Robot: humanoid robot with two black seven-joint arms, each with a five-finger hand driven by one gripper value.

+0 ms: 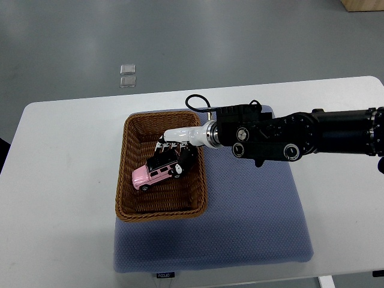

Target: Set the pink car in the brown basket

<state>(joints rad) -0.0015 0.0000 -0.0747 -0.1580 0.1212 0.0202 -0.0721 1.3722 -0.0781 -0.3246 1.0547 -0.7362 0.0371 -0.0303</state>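
Note:
The pink toy car (153, 174) with a black roof lies inside the brown wicker basket (128, 174), near its middle, tilted diagonally. My right hand (175, 157) reaches over the basket's right rim from the right. Its white and black fingers are curled around the car's roof and rear end. The car appears to sit on or just above the basket floor. The left arm does not show.
The basket rests on the left part of a blue-grey mat (252, 222) on a white table (60, 198). Two small clear squares (127, 74) lie on the grey floor beyond the table's far edge. A wooden corner (363, 5) shows at top right.

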